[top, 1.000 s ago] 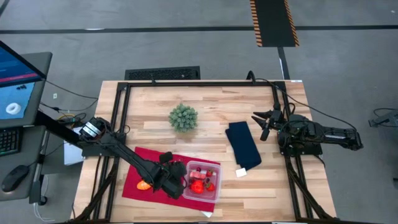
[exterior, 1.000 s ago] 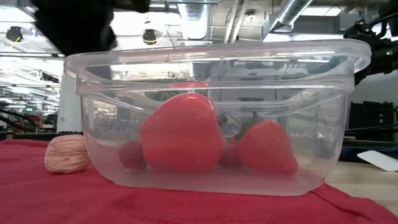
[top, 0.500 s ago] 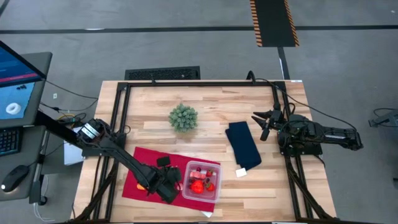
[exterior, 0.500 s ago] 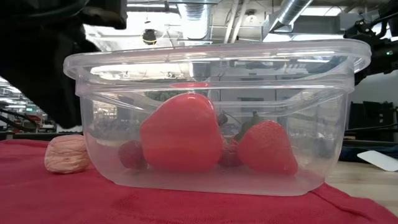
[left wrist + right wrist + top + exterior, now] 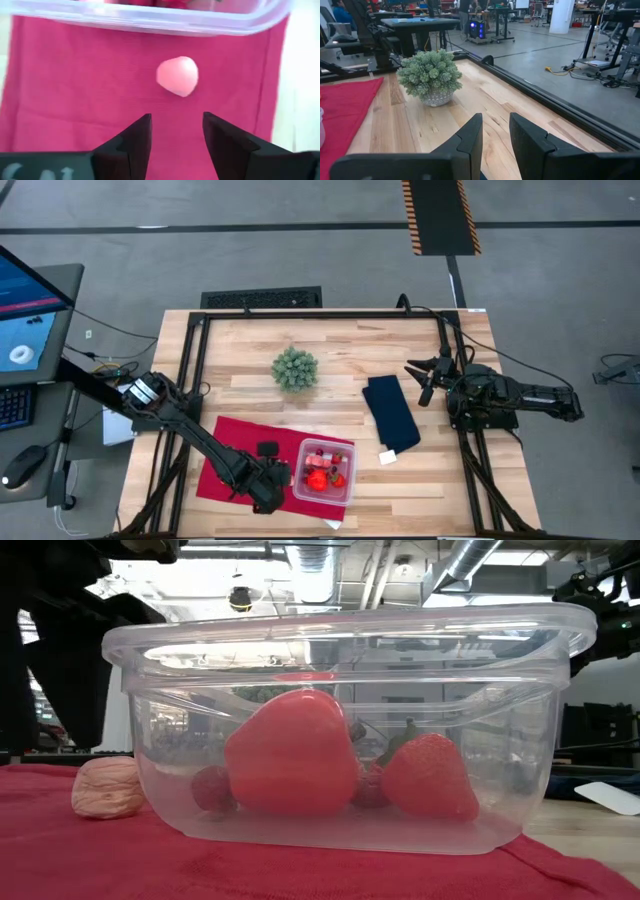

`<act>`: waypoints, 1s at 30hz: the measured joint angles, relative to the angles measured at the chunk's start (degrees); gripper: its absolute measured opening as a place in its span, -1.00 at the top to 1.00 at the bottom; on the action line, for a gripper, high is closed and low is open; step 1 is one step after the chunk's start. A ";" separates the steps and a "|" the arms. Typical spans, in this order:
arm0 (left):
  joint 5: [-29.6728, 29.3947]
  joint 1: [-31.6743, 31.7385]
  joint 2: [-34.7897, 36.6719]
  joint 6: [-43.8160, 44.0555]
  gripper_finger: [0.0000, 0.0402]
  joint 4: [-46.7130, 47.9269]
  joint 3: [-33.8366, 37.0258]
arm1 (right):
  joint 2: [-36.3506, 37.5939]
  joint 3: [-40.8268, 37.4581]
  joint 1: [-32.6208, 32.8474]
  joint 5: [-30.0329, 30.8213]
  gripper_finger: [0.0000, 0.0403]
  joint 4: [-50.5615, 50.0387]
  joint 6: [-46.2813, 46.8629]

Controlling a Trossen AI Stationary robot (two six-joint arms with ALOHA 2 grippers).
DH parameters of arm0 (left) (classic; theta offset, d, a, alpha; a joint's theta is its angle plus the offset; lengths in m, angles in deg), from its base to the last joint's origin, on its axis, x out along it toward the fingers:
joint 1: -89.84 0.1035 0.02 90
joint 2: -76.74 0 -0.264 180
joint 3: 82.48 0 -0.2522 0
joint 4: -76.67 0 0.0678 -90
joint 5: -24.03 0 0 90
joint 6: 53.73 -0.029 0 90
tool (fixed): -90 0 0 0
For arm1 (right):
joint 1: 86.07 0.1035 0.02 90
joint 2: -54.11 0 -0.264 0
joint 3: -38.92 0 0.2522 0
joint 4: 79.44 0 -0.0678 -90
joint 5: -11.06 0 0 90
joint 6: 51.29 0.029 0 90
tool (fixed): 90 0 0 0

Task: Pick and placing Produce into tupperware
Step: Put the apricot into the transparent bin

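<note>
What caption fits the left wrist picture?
Open left gripper hovering over a pink produce piece on red cloth beside the tupperware.

The left arm reaches far across toward the near side of the table, and its dark two-finger left gripper (image 5: 176,135) points down, fingers apart. The right arm waits folded at the table's right edge, its right gripper (image 5: 495,132) slightly parted.

You see a wooden table (image 5: 330,345) with a black frame (image 5: 300,313) around it. A green bushy plant (image 5: 295,369) sits near the middle. A dark blue folded cloth (image 5: 391,413) lies to its right, with a small white tag (image 5: 386,457) at its near end. A flat red cloth (image 5: 225,450) lies at the front. A computer screen (image 5: 25,310) stands off to the left.
</note>
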 joint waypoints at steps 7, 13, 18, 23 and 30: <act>1.59 0.06 0.00 -6.52 0.15 -3.75 0.00 | 0.00 0.00 0.00 0.00 0.40 -0.02 0.00; 1.60 1.14 0.00 -5.10 0.15 -5.92 0.00 | 0.00 0.00 0.02 0.00 0.40 0.01 0.00; 1.10 1.18 -0.13 -2.99 0.15 -6.35 0.15 | 0.01 0.00 -0.01 0.00 0.40 -0.02 0.00; 0.88 1.21 -0.15 -2.52 0.15 -12.55 3.96 | 0.02 0.00 0.01 0.01 0.40 -0.02 0.00; -0.33 0.67 -0.13 -1.74 0.19 -18.07 7.63 | 0.02 0.00 -0.01 0.00 0.40 -0.02 0.00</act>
